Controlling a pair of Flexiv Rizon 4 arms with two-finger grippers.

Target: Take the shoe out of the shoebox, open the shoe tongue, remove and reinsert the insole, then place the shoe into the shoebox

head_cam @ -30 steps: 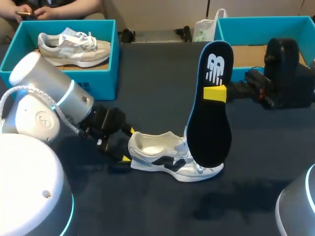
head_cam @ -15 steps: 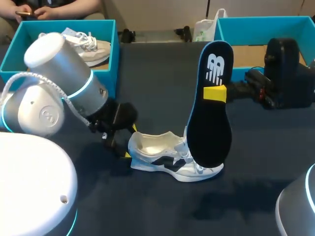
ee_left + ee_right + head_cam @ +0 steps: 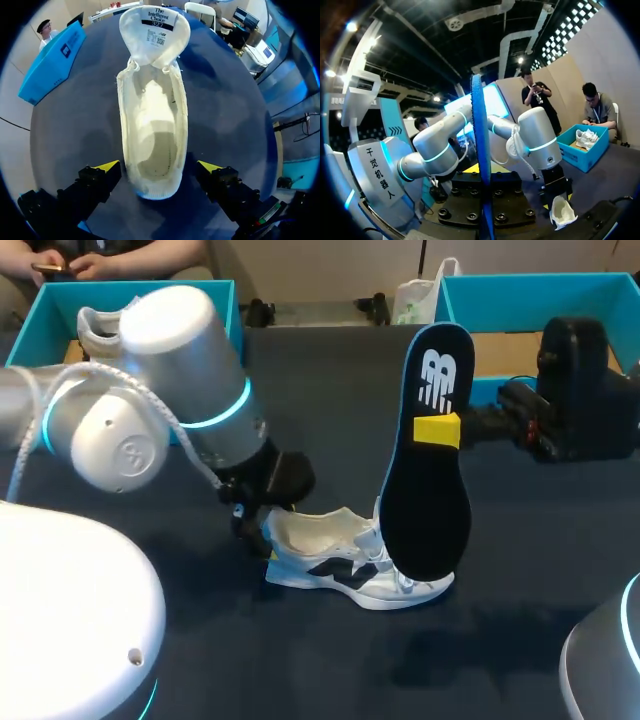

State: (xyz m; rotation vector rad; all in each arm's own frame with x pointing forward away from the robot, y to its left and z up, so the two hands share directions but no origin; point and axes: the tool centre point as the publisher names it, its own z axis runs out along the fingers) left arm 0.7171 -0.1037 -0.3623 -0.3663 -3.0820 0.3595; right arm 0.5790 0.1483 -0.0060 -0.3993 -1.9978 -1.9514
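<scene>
Though the head view largely hides it, the wrist view shows the left claw (image 3: 158, 167) spread apart, one finger on either side of the heel of the shoe (image 3: 152, 125); the right claw (image 3: 437, 430) clamps the upright insole (image 3: 425, 502).

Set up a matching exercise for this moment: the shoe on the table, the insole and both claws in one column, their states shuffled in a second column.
Column one
1. white mesh sneaker with dark side marks
2. dark flat insole with a blue edge
3. left claw
4. right claw

Column two
A. shut on a thing held upright
B. lies on its sole, tongue folded forward
C. open, one finger on each side of the heel
D. stands on end over the shoe's front

Pairs: 1-B, 2-D, 3-C, 4-A
</scene>
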